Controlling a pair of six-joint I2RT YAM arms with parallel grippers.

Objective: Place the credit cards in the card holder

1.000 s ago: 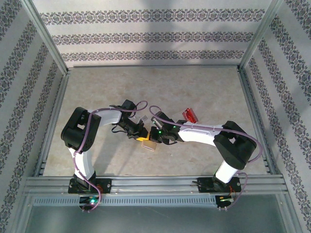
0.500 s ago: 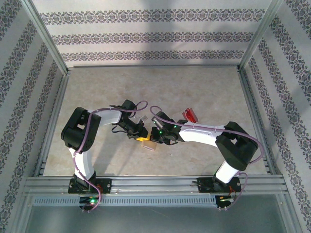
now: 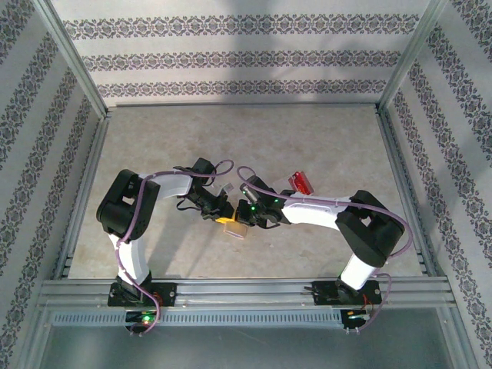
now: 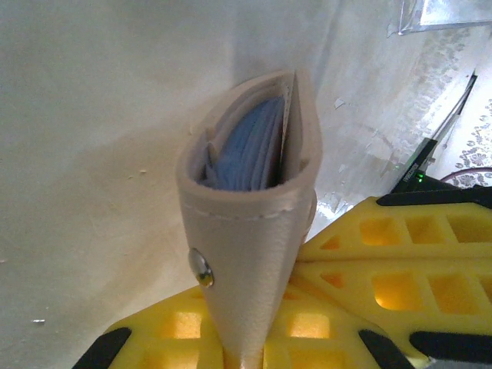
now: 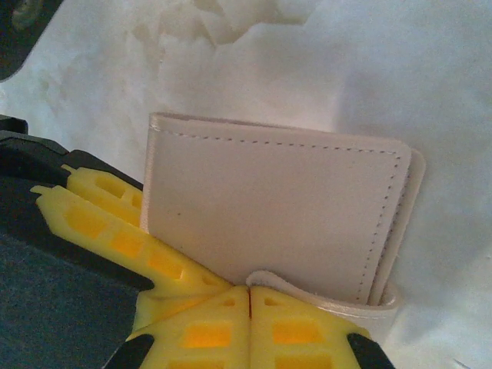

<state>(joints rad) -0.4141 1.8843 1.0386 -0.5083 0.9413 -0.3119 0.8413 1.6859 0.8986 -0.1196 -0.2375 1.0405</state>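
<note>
The tan card holder (image 3: 238, 230) is held just above the table between both arms. My left gripper (image 4: 242, 338) is shut on it from above. Its open top (image 4: 250, 154) faces away, with pale grey-blue pockets inside and the snap button (image 4: 201, 269) on its side. My right gripper (image 5: 250, 296) is shut, and the end of the holder's tab (image 5: 265, 278) sits in the seam between its fingertips. The holder's flat tan face (image 5: 277, 207) stands above them. One red credit card (image 3: 301, 183) lies on the table right of the grippers, behind the right arm.
A clear plastic piece (image 3: 228, 189) lies just behind the grippers. The right gripper's yellow fingers (image 4: 400, 261) press close beside the holder, and the left gripper's fingers (image 5: 108, 231) sit at its left edge. Metal rails (image 3: 246, 290) run along the near edge.
The right arm has edged very slightly left. Both grips on the card holder are the same.
</note>
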